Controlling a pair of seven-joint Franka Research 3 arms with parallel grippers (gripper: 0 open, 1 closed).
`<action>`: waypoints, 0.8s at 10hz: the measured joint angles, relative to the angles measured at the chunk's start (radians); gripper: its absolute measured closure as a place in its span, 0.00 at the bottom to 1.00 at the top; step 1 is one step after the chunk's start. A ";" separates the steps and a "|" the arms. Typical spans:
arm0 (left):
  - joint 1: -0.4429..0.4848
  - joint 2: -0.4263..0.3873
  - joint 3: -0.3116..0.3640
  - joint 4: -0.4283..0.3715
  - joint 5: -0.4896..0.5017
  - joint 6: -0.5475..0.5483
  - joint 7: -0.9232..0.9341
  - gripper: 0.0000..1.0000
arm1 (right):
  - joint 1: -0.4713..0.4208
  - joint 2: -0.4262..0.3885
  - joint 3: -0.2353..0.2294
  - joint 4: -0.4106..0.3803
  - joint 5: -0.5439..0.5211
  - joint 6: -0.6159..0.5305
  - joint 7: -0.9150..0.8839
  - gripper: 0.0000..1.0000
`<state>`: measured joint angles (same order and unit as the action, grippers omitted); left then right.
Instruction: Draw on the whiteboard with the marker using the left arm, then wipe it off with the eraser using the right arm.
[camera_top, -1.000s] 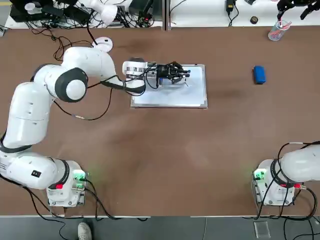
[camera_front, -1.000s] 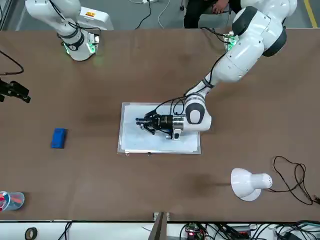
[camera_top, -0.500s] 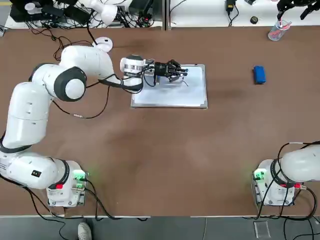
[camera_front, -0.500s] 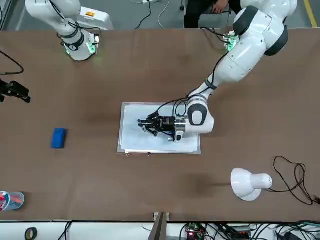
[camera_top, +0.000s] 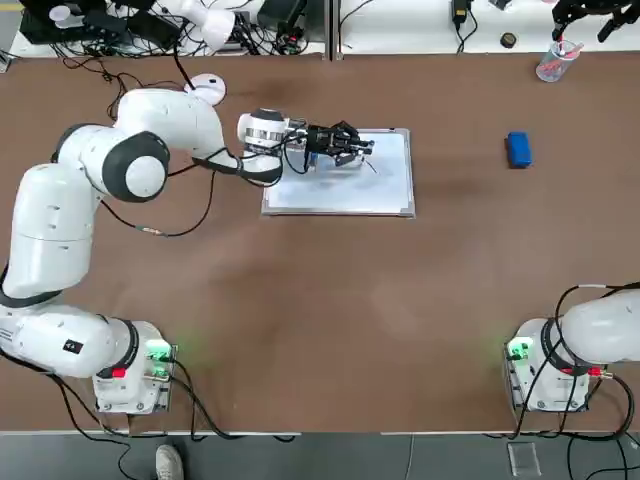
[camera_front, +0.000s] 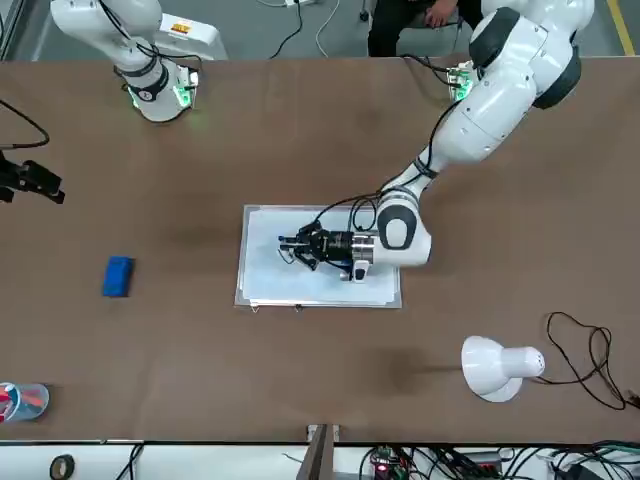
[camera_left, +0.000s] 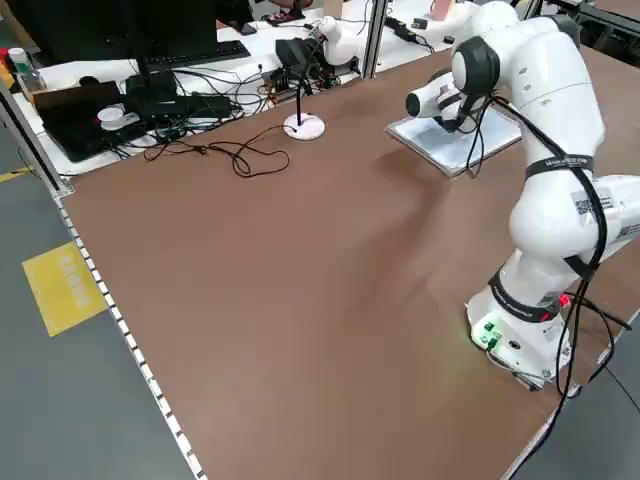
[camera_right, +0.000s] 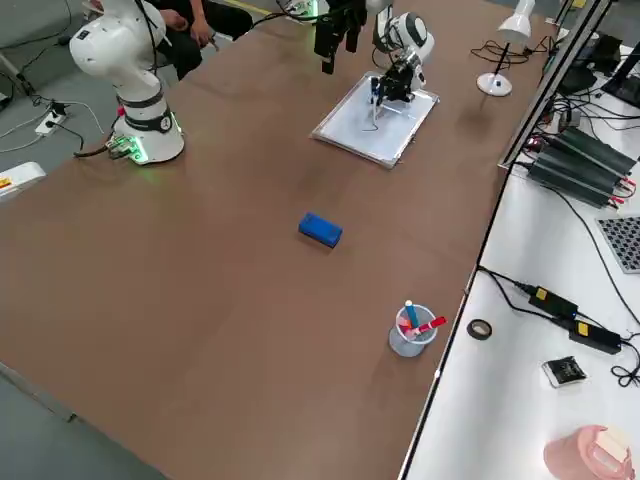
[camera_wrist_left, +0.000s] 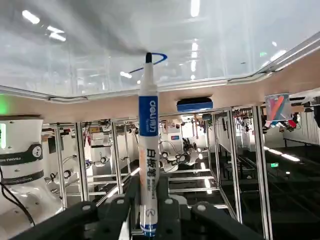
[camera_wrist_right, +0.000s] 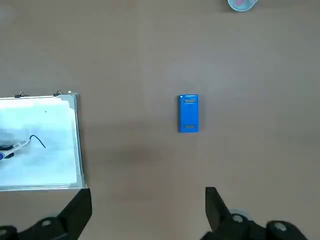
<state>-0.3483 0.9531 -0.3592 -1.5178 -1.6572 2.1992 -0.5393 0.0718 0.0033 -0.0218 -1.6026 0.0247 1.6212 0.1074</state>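
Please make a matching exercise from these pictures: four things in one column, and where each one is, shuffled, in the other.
Things
1. marker
2. blue eraser
3. left gripper
4. right gripper

Places
A. lying on the brown tabletop, right of the whiteboard in the top view
B. open, away from the whiteboard
C. closed on the pen, over the whiteboard
D. with its dark tip at a curved line on the whiteboard

Pairs: 1-D, 2-A, 3-C, 4-B
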 joint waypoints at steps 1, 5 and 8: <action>0.005 -0.010 0.000 -0.012 0.012 0.000 -0.003 0.82 | 0.000 0.000 0.000 0.000 0.000 -0.001 -0.001 0.00; 0.030 -0.029 0.000 -0.029 0.086 -0.004 -0.044 0.82 | 0.000 0.000 0.000 -0.001 0.001 -0.001 -0.002 0.00; 0.039 -0.031 0.001 -0.025 0.124 -0.006 -0.056 0.82 | 0.000 0.000 0.000 -0.002 0.001 -0.002 -0.003 0.00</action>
<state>-0.3092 0.9217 -0.3586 -1.5425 -1.5330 2.1932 -0.5956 0.0716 0.0033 -0.0223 -1.6050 0.0256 1.6196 0.1047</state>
